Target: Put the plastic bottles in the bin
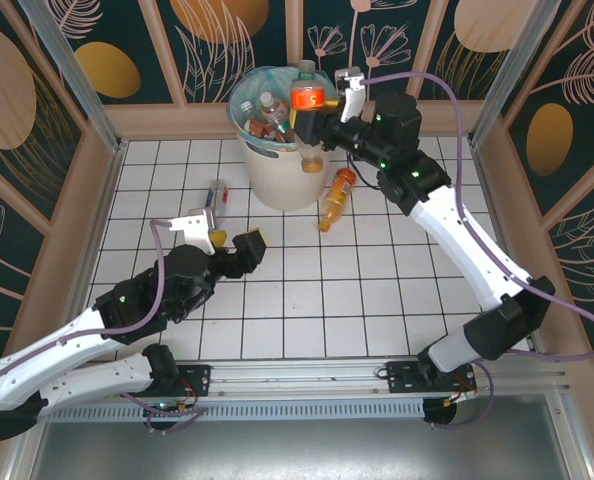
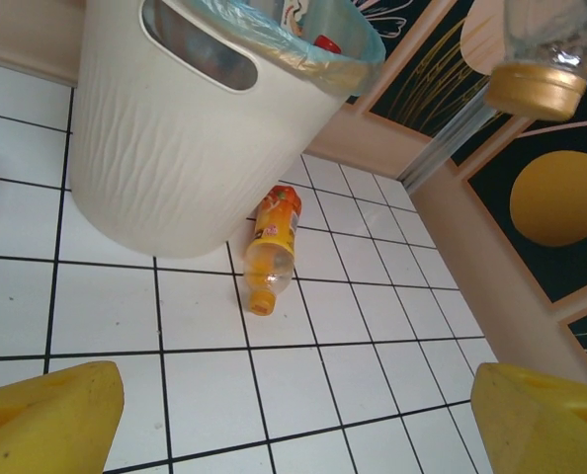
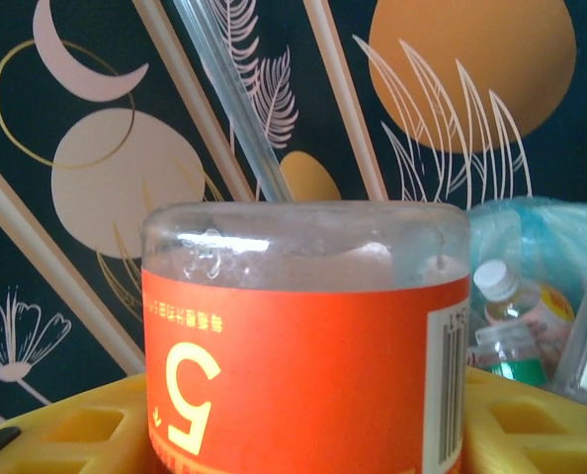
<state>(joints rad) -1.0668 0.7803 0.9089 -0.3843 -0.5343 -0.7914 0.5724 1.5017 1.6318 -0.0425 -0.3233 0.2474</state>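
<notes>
Plastic bottle (image 1: 305, 98), orange-labelled, hangs cap-down at the bin (image 1: 277, 175) rim, clamped in our right gripper (image 1: 307, 122). We see our left gripper (image 1: 234, 243) spread wide.

Tiled floor (image 1: 307, 300): white square tiles with dark grout, lying beneath the left gripper (image 1: 232, 242) and extending ahead of it to the far corner. Beige border (image 1: 167, 120): runs along the floor edge, below the right gripper (image 1: 307, 100) and out to both sides of it. Wall panels (image 1: 387, 40): dark, printed with gold discs and pale leaf outlines, directly beyond the right gripper. Metal post (image 3: 229, 99): slanted, straight ahead of the right gripper. Metal rail (image 1: 297, 378): behind both grippers, at the near edge
</notes>
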